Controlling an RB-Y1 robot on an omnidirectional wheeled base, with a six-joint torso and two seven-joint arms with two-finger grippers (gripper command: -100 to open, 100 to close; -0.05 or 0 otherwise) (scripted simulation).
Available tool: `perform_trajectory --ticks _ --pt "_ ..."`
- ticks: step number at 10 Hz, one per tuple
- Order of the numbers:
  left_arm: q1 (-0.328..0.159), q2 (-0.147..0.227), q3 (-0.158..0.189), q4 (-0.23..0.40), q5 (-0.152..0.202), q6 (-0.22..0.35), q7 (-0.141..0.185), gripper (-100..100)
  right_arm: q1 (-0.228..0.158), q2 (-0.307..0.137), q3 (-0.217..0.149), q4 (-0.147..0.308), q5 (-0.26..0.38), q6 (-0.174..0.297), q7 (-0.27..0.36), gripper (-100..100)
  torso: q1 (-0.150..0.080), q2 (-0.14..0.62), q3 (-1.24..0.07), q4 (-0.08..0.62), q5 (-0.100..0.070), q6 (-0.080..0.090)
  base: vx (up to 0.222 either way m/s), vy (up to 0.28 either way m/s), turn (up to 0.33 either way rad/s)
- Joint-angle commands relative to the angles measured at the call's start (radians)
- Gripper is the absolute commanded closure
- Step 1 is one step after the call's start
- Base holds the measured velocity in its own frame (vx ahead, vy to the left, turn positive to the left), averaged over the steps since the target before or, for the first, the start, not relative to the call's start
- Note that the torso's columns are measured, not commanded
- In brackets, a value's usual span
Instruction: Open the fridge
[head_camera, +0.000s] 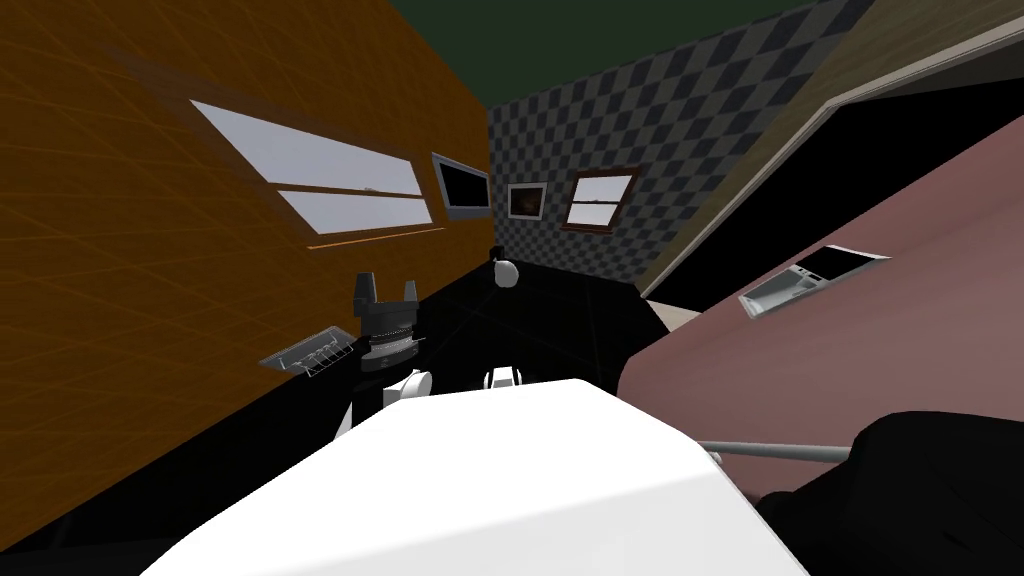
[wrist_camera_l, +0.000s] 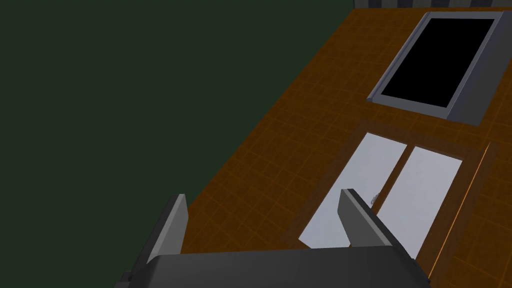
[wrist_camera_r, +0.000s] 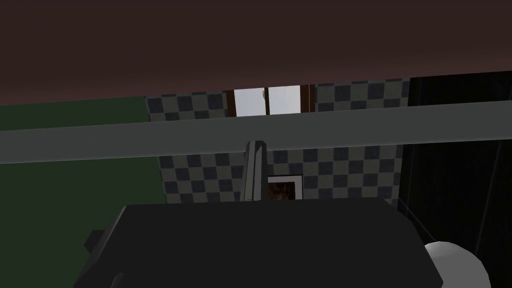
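Closest in, the dark matte box of the right gripper carries two thin grey blades. These jaws stand together as one narrow strip, with nothing held between them. Their tips reach the near edge of one long, smooth grey bar handle, which runs straight across in front of them. Whether they touch it I cannot tell. Just beyond the bar, the flat, plain door of the fridge spreads over the jaws, shaded here to a dark maroon. Past the jaws, on the far side of the bar, stands a checkered wall of grey and darker squares.

From the head camera the fridge is a broad dusky-pink slab and the handle is a slim round rod lying along it. One recess is set in the door, well ahead of the right jaws. It is a rectangular, grey-framed pocket, black inside, with a pale tray-like ledge; anything else in it cannot be made out.

Well apart from the fridge, the left gripper is raised beside the orange gridded wall, its jaws apart and empty. Near those jaws, one shallow grey rack of thin wires sits on that wall; I cannot tell what it holds.
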Motion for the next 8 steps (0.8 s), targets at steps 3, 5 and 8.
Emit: perform_trajectory --ticks 3,5,8 --pt "0.000 0.000 0.000 0.000 0.000 0.000 0.000 0 0.024 0.022 0.021 0.030 0.008 0.065 -0.016 100 -0.001 0.002 -0.001 -0.001 -0.001 -0.004 0.301 0.131 0.015" --pt "0.000 0.000 0.000 0.000 0.000 0.000 0.000 0 0.035 0.033 0.033 0.048 0.013 0.096 -0.023 100 -0.007 0.004 -0.001 0.000 0.000 -0.003 0.374 0.116 0.002" --pt "0.000 0.000 0.000 0.000 0.000 0.000 0.000 0 0.051 0.049 0.050 0.075 0.020 0.141 -0.033 100 -0.006 0.011 0.004 0.002 0.000 -0.002 0.327 0.114 0.024"
